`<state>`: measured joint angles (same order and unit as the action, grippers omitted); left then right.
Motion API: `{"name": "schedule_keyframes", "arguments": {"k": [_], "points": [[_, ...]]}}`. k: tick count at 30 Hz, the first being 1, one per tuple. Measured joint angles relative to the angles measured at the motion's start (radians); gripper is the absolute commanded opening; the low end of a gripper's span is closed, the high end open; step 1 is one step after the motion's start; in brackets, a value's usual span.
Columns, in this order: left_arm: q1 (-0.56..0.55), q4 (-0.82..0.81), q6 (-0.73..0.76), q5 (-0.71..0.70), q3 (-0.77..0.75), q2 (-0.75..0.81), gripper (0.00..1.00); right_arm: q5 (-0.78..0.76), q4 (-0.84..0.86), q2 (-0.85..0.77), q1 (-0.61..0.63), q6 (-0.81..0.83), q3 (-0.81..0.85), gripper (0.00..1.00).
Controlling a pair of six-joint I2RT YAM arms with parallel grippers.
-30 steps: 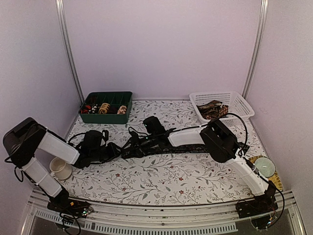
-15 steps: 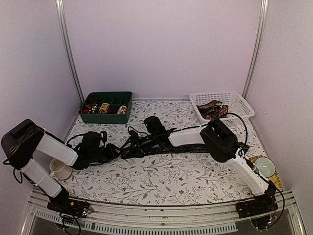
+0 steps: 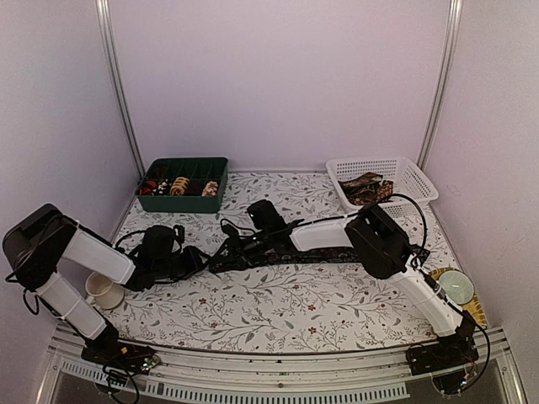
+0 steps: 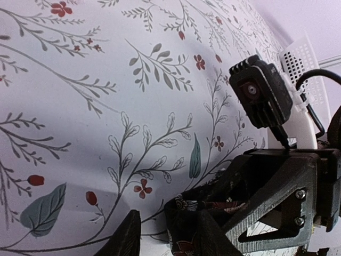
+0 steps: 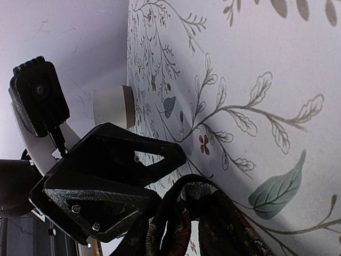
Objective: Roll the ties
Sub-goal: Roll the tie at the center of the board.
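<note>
Left end effector lies low over the worktop with its jaws part open. In the left wrist view one finger stands clear of the cloth, and bare floral surface shows in the gap. The other side is crowded by cloth and by the black frame of the right end effector. Between the left jaws sits the end of the tie, dark cloth with small reddish marks, bunched into a fold.

The right end effector faces the left one tip to tip, just beside it, at that same end of the tie. Its wrist view shows the cloth humped into a loop directly in front of its fingers. Dark fingers and dark cloth merge at the bottom edge there, so I cannot tell whether it is clamped on the tie or standing apart.

From the two end effectors the rest of the tie runs flat and straight along the worktop, under the right forearm and away from the left end effector.

Behind the left end effector, at the back edge, stands a dark green tray with rolled ties in its compartments. Behind the right end effector and off to its right, a white mesh basket holds more ties in a loose heap. A white mug stands near the left arm, on the near side of the left end effector. A pale green cup stands well apart from both, by the right arm's base.
</note>
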<state>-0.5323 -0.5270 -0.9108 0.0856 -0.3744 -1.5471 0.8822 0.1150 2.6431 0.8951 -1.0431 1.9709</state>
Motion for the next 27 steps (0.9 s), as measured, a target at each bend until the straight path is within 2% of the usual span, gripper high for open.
{"name": "schedule_keyframes", "arguments": {"k": [6,10,17,27], "points": [[0.0,0.008,0.0,-0.003,0.0,0.0,0.41,-0.003,0.001,0.0,-0.001,-0.006,0.0,0.18],[0.0,0.006,-0.003,-0.003,0.01,0.006,0.47,0.006,0.004,0.0,-0.008,-0.014,0.0,0.1],[0.003,-0.035,-0.011,0.011,0.073,0.077,0.55,0.038,0.0,0.001,-0.045,-0.019,0.004,0.05],[0.021,-0.205,-0.038,0.085,0.111,0.035,0.58,0.057,-0.03,0.002,-0.076,-0.019,0.016,0.02]]}}
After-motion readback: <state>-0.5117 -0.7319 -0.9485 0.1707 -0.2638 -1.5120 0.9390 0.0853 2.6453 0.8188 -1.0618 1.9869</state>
